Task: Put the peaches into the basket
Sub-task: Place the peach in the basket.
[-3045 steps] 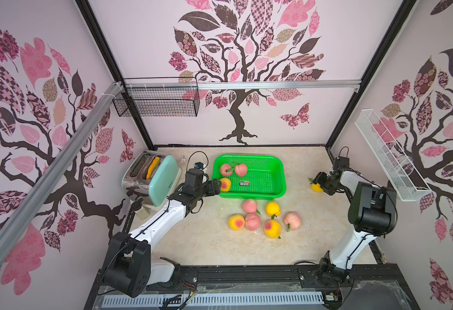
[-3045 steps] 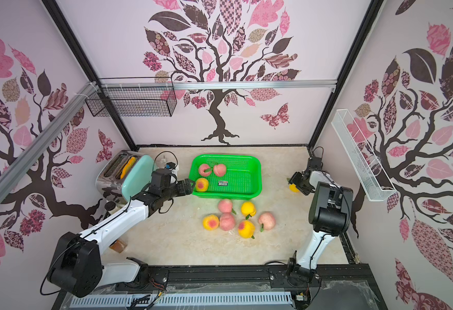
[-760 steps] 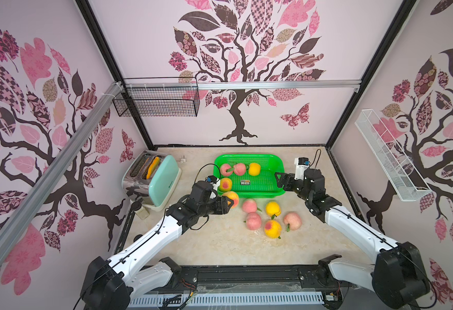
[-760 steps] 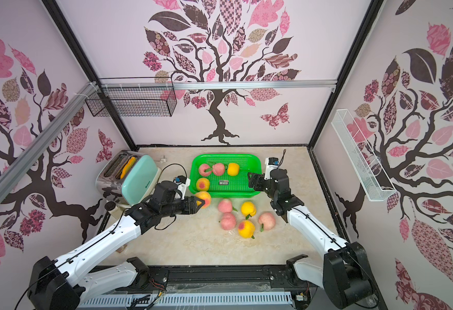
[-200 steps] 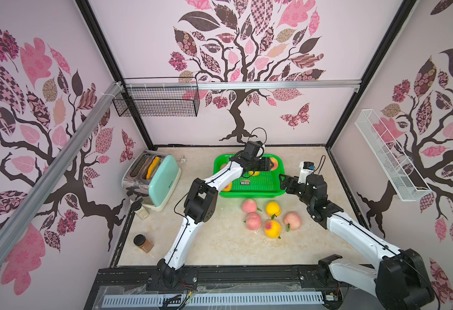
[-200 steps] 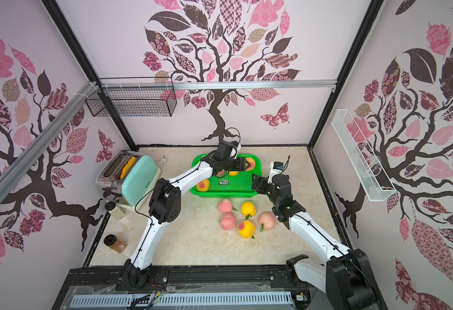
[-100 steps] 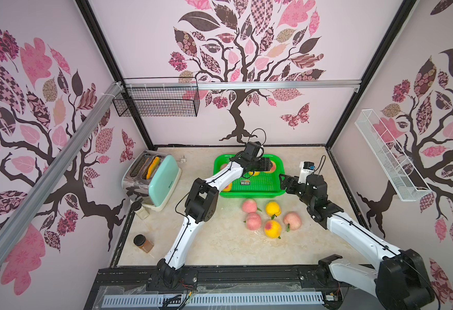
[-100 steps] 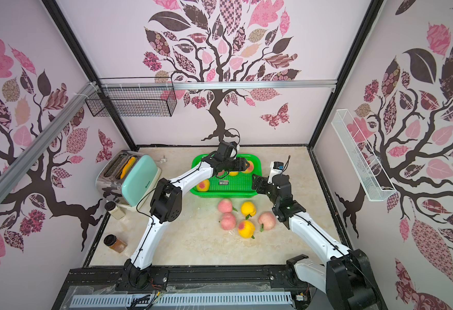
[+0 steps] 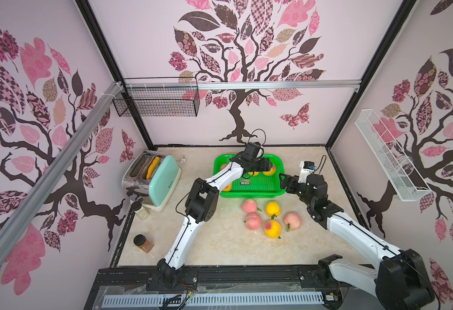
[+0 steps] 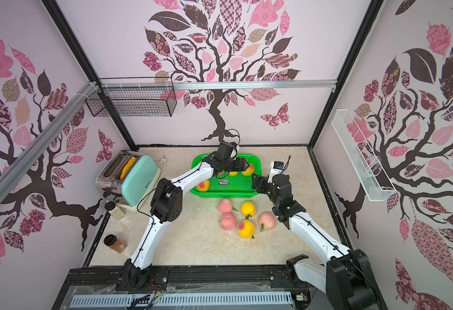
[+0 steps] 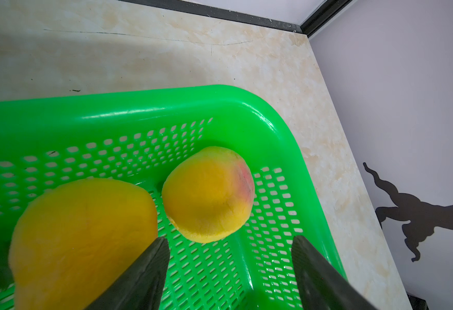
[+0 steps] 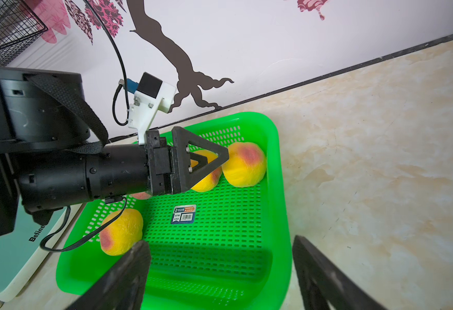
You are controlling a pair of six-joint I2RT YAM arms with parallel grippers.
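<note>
Basket: a bright green basket (image 9: pixel 249 193) sits on the tabletop (image 9: pixel 220 247), just below the middle of the frame in both top views.
Peach in basket: a yellow-orange peach (image 11: pixel 209 194) lies in the basket's upper right corner, beside another.
Loose peaches: five loose peaches (image 9: pixel 272 228) cluster on the tabletop just below the basket.
Left claw: the left claw (image 11: pixel 229 241) hovers over the basket with its fingers apart, gripping nothing. The peach lies just past its tips.
Right claw: the right claw (image 12: pixel 220 244) is at the basket's right edge, spread wide and empty.
</note>
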